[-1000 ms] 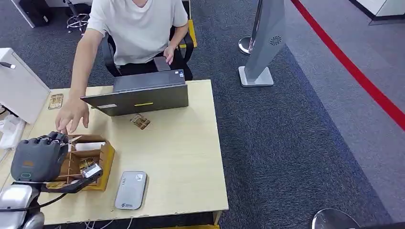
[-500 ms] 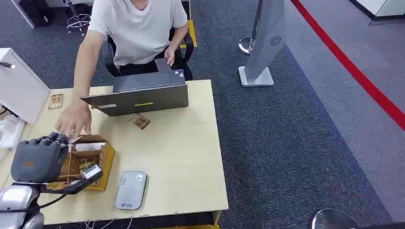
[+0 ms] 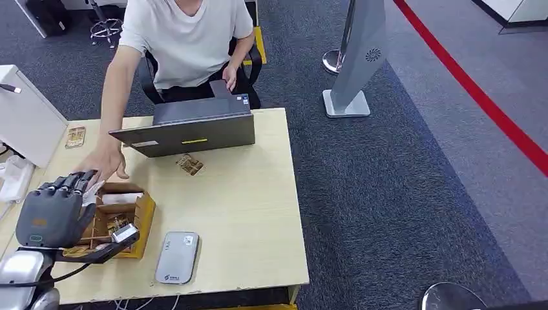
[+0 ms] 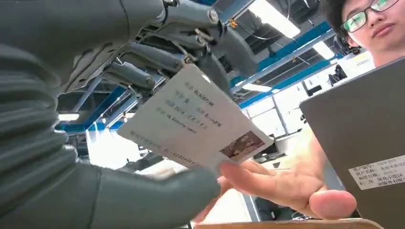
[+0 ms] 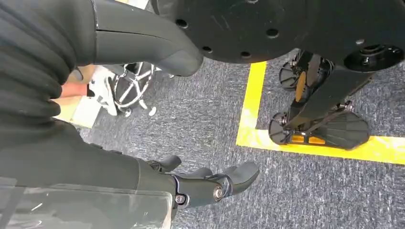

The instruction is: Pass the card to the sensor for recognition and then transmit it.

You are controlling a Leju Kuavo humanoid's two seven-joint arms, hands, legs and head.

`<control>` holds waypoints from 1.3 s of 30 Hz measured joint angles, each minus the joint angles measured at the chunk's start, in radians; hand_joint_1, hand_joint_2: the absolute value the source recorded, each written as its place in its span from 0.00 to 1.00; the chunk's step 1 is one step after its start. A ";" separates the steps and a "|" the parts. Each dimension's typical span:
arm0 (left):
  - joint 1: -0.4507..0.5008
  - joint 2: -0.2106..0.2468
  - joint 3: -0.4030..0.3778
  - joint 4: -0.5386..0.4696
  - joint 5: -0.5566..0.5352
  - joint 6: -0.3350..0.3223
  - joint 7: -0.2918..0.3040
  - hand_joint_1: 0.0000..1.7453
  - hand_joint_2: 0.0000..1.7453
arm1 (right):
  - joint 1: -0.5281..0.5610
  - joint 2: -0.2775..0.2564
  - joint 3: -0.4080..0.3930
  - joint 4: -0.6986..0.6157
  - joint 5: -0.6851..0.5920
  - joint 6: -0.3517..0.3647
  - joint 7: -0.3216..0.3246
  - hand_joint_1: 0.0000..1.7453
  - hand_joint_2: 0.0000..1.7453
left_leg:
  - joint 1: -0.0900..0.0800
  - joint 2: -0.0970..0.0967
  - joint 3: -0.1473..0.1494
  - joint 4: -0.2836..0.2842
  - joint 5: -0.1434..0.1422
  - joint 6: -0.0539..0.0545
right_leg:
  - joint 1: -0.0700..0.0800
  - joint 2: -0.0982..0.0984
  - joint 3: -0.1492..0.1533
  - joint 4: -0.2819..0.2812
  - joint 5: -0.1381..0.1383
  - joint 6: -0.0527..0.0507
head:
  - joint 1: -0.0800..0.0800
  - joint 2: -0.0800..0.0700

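Above the wooden box [image 3: 123,219] on the desk [image 3: 245,213], left robot hand [image 3: 55,210] pinches the card [image 4: 196,126] between thumb and fingers; person's hand [image 4: 286,183] touches its corner. Right robot hand [image 5: 210,183] hangs, fingers loosely apart, holding nothing.

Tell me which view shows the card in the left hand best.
The left wrist view: the card is close up, printed face and photo visible, held by the left hand. The head view shows just its pale edge beyond the fingers.
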 joint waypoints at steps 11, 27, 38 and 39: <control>0.005 -0.001 0.011 0.000 0.012 -0.001 0.000 0.00 1.00 | 0.001 0.002 0.000 0.006 -0.011 0.002 0.001 0.00 1.00 | 0.000 0.000 0.000 0.000 0.000 0.000 | 0.000 0.000 0.000 0.000 0.000 0.000 | 0.000 0.000; 0.253 0.001 0.139 -0.134 0.064 0.068 -0.027 0.00 1.00 | 0.008 0.008 0.000 0.023 -0.032 0.006 -0.010 0.00 1.00 | 0.000 0.001 0.000 0.000 -0.002 0.000 | 0.000 0.001 0.000 0.000 -0.002 -0.001 | 0.000 0.000; 0.414 -0.016 0.192 -0.232 0.066 0.096 -0.040 0.00 1.00 | 0.009 0.012 0.000 0.038 -0.034 0.010 -0.015 0.00 1.00 | 0.000 0.001 0.000 -0.001 -0.002 0.000 | 0.000 0.000 0.000 0.000 -0.002 -0.001 | 0.000 0.000; 0.419 -0.018 0.193 -0.236 0.066 0.095 -0.040 0.00 1.00 | 0.009 0.013 0.000 0.039 -0.034 0.010 -0.015 0.00 1.00 | 0.000 0.001 0.000 -0.001 -0.002 0.000 | 0.000 0.000 0.000 0.000 -0.002 -0.001 | 0.000 0.000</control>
